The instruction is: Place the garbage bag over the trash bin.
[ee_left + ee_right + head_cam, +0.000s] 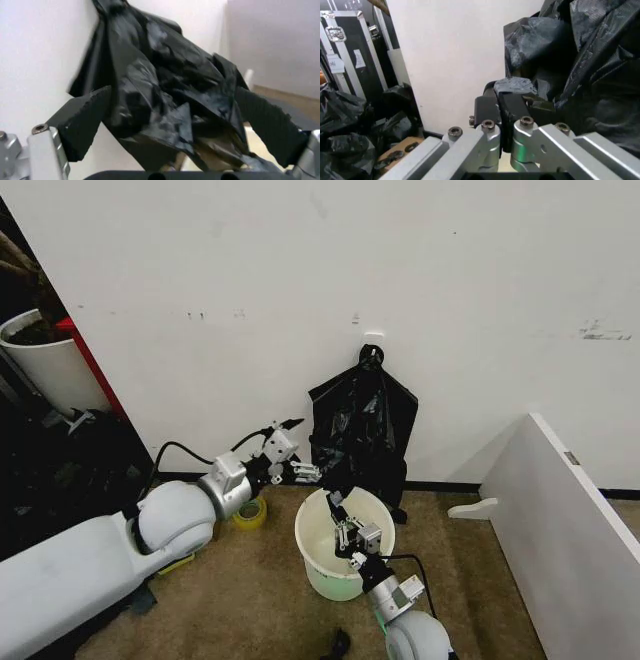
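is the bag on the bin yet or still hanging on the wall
Still hanging: the garbage bag hangs from a wall hook; the trash bin stands unlined below.

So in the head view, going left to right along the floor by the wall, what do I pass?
Plant pot → tape roll → left tool → bin → white board.

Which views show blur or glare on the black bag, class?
Left wrist view: the glossy, crinkled black plastic garbage bag is smeared by motion blur between the open left gripper. Right wrist view: pale sheen on its folds. Head view: small highlights, fairly sharp.
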Motion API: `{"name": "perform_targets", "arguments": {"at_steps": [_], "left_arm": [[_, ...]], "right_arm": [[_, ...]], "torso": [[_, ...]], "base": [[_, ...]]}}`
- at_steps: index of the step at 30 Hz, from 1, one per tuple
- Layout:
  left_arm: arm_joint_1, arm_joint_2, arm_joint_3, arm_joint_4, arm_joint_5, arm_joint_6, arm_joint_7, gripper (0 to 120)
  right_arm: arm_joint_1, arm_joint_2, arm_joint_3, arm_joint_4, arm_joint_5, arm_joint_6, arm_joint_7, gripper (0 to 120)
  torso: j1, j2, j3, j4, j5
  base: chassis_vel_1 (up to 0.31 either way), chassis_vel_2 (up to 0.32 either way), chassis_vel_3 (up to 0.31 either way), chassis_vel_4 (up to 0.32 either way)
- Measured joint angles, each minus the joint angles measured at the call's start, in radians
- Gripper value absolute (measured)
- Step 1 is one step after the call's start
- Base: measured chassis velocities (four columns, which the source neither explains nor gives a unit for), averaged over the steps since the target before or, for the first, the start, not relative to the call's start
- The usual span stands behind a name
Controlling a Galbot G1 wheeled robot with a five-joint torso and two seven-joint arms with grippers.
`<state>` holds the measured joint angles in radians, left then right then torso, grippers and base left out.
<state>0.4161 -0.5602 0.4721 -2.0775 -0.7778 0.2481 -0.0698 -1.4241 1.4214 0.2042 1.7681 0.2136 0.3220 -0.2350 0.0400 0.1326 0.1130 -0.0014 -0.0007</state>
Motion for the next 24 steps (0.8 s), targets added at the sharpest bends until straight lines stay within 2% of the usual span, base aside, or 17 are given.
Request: {"name": "perform_targets", "arguments": {"at_steps": [7, 12, 15, 22, 24], "left_arm": [[-0.139, -0.061, 0.081, 0.051, -0.074, 0.100, -0.003, 97], [-0.202, -0.092, 0.131, 0.081, -0.057, 0.134, 0.012, 97], [-0.260, -0.116, 0.205, 0.112, -0.048, 0.166, 0.033, 97], [-0.273, -0.133, 0.245, 0.158, -0.035, 0.186, 0.048, 96], [-0.271, -0.142, 0.245, 0.175, -0.026, 0.183, 0.049, 90]], "right_arm": [[-0.009, -0.002, 0.009, 0.009, 0.000, 0.003, 0.000, 0], [-0.012, -0.002, 0.014, 0.013, 0.001, 0.005, 0.000, 0], [-0.014, -0.002, 0.017, 0.018, 0.001, 0.006, -0.001, 0], [-0.016, -0.005, 0.021, 0.023, 0.005, 0.007, -0.001, 0], [-0.017, -0.008, 0.021, 0.023, 0.007, 0.007, -0.001, 0]], "torso": [[0.000, 0.000, 0.000, -0.0003, 0.0002], [0.000, 0.000, 0.000, -0.0003, 0.0003], [0.000, 0.000, 0.000, -0.0003, 0.0003], [0.000, 0.000, 0.000, -0.0001, 0.0003], [0.000, 0.000, 0.000, -0.0002, 0.0003]], "base": [[0.000, 0.000, 0.000, 0.000], [0.000, 0.000, 0.000, 0.000], [0.000, 0.000, 0.000, 0.000], [0.000, 0.000, 0.000, 0.000], [0.000, 0.000, 0.000, 0.000]]}}
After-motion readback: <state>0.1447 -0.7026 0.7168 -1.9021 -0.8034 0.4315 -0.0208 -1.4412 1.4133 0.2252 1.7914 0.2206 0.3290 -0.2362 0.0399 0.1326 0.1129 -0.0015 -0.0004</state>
